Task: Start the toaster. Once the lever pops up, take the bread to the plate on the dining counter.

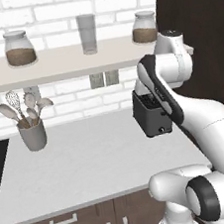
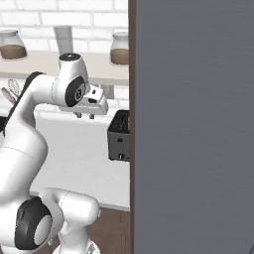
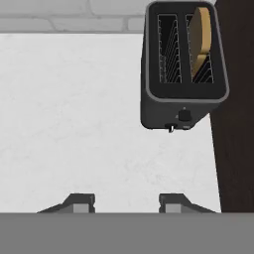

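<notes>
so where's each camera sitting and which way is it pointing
left base view: behind the arm on its left, looking forward and down over the counter at the toaster; the white arm rises at lower right.
right base view: behind the arm on its right, facing the same toaster beside a tall dark panel; the arm rises at lower left.
hand view: on the hand, looking down on the toaster's slots and the bread; the claw tips show at the bottom.
All three share the toaster.

The arm (image 1: 205, 121) has smooth, rounded white shells with dark grey joint bands and round dark end caps. The gripper (image 3: 126, 203) has two small dark fingertips (image 3: 79, 202) with lighter grey faces.
</notes>
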Tool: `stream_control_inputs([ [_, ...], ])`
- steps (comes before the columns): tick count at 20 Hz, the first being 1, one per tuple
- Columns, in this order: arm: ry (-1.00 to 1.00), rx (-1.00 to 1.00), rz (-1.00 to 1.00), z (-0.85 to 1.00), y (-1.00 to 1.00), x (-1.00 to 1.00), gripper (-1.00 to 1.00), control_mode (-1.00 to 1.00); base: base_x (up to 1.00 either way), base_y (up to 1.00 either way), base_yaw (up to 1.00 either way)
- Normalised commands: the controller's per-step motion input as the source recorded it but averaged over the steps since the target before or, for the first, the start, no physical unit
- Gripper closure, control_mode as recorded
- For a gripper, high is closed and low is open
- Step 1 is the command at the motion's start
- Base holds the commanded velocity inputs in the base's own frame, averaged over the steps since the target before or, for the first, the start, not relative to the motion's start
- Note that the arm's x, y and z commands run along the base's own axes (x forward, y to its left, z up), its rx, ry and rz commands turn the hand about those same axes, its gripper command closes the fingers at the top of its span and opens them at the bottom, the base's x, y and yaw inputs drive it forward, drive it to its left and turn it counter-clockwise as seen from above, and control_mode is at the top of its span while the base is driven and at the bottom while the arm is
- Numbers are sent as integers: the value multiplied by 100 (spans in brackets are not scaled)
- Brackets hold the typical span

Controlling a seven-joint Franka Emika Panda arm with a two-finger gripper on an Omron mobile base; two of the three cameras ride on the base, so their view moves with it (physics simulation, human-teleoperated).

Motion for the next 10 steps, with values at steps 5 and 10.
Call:
stream_control_inputs([
  [5,0,0,-1,0,-24,-1,-100,-100,0,0,0],
  [10,5,0,-1,-9,-36,0,-100,-100,0,0,0],
])
